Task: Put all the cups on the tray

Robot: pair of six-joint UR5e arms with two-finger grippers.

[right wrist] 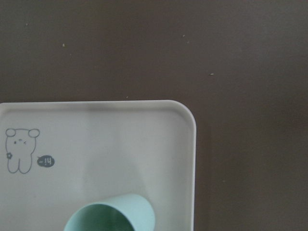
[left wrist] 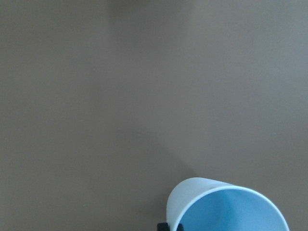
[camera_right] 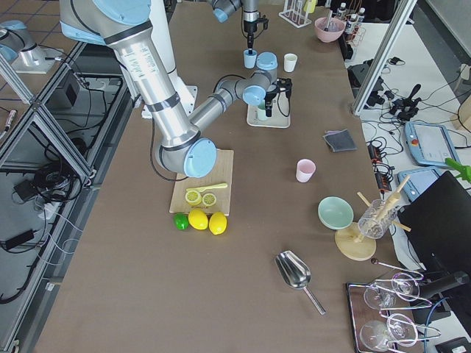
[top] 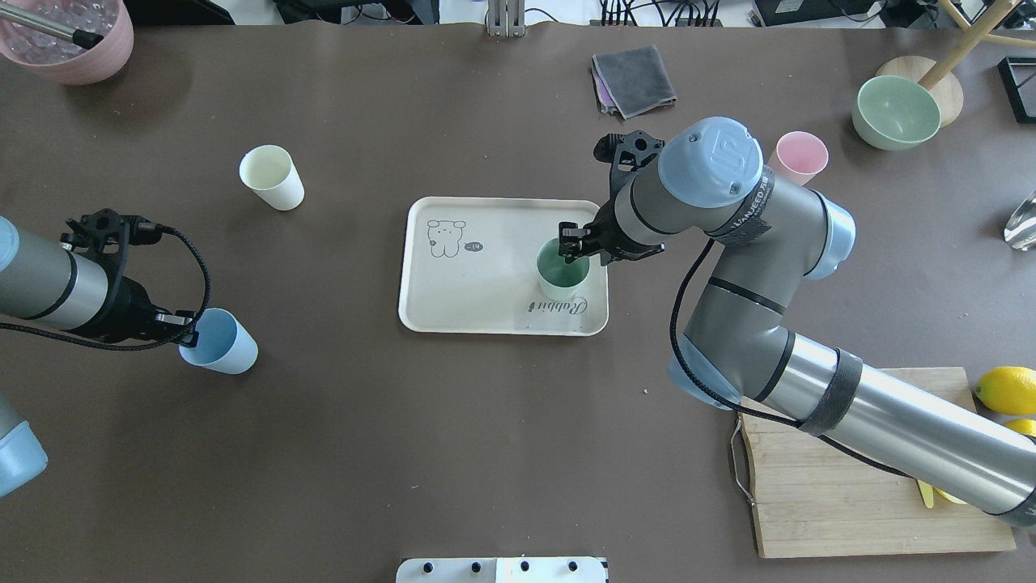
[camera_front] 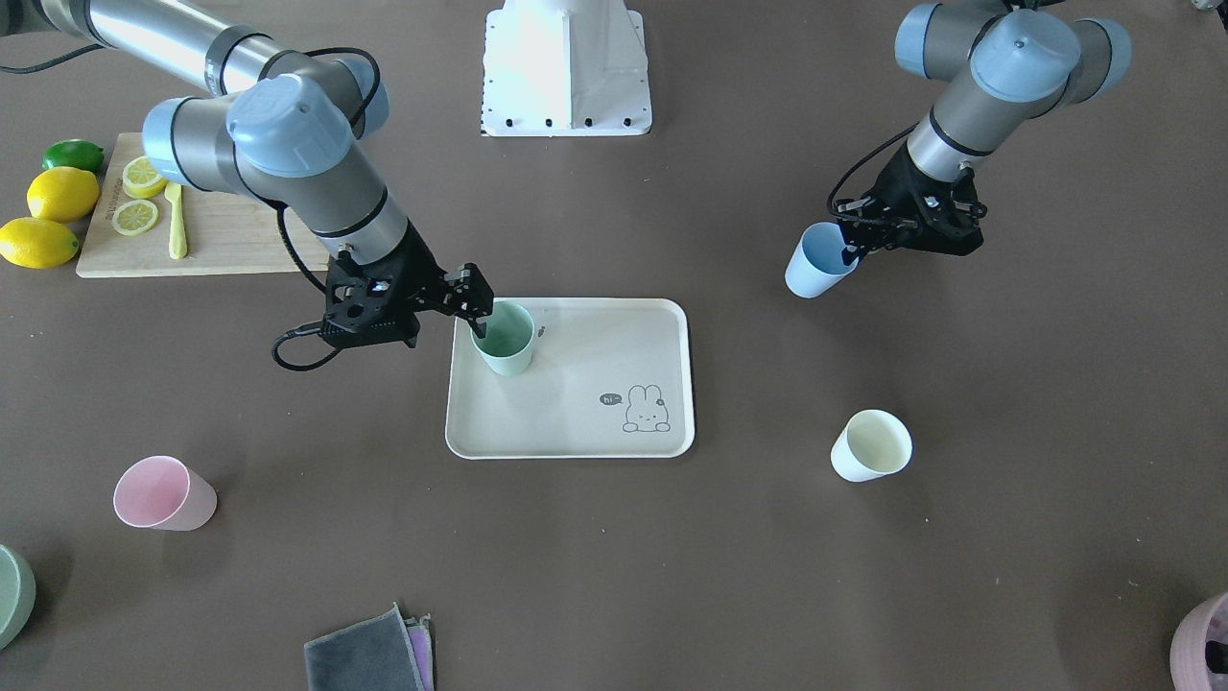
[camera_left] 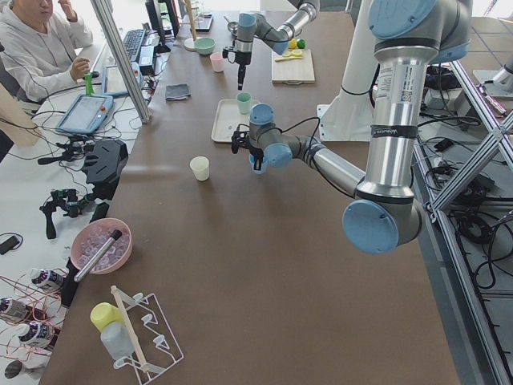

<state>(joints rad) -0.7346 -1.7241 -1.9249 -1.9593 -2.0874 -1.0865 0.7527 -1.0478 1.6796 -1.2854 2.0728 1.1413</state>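
Clearly the weak point is the release itself: the right claw [camera_front: 475, 305] is opening at the wall of the mint green cup [camera_front: 505, 338], one finger dipping inside the rim, and the cup sits over the tray [camera_front: 595, 422] close to the tray's corner on the robot's side. If that claw is parting while the cup hangs off true, or lifts away with the inner finger catching the wall, the light tumbler could topple or be dragged onto the raised rim. The left claw [camera_front: 854, 245] pinches the light blue cup [camera_front: 815, 261] by its rim; the cup is well apart from the tray on the robot's left of it and leans visibly, so a quick swing might let it pivot or slip free. Both arms converging on the tray at once could also clash there. The cream-yellow cup [camera_front: 871, 445] stands on the tabletop on that same side of the tray, further from the robot, and the pink cup [camera_front: 163, 493] well off the tray's opposite side. Whether the mint cup's base rests on the tray floor, or the blue cup's base touches the tabletop, I cannot tell. Each wrist view cuts its cup at the bottom edge and hides most of the fingers.
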